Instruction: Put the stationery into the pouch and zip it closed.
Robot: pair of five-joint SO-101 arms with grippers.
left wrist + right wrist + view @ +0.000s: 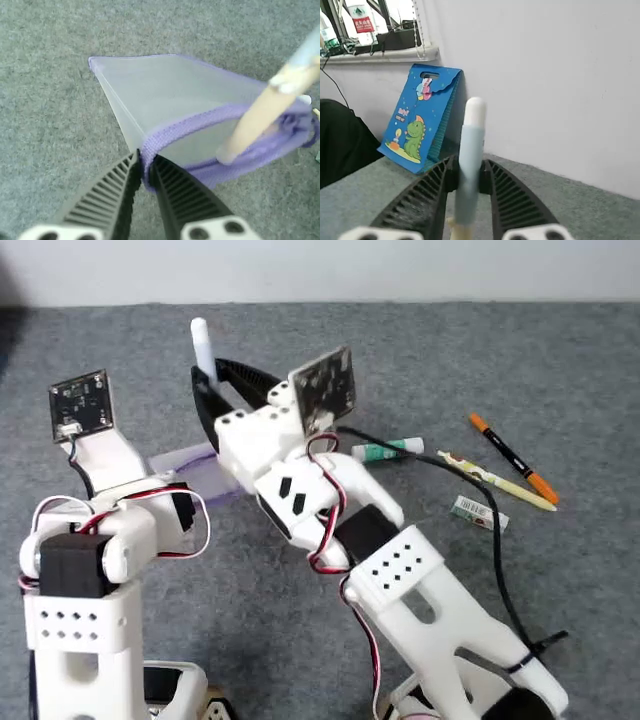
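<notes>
- As it carries everything else, the grey table covering (560, 370) is taken first. The pouch (165, 95) lies on it between the two arms, and the loose stationery lies well apart on the right arm's side.
- Pouch: translucent with purple trim, lying flat on its underside with the mouth raised open. Its closed end points away from the left gripper (145, 164).
- Left gripper: jaws clamped on the purple zip edge at one corner of the mouth, holding that lip up off the table.
- Right gripper (468, 167): jaws closed around the barrel of a pen (260, 115), positioned above the pouch mouth.
- Pen: long axis steep, close to upright, with the white cap uppermost.
  - The beige lower end sits between the two purple lips, around the middle of the mouth's length.
  - How far inside it reaches cannot be determined.
- Judgement: the next move depends on this alignment. The pen needs to travel down along its own axis and then tip towards the closed end. The right arm is the one placed to do this.
- Not yet in the pouch, all nearer the right arm:
  - an orange-tipped pen (512, 458)
  - a yellow pen (497, 480)
  - a green-and-white tube (387, 449)
  - a small block (480, 512)
</notes>
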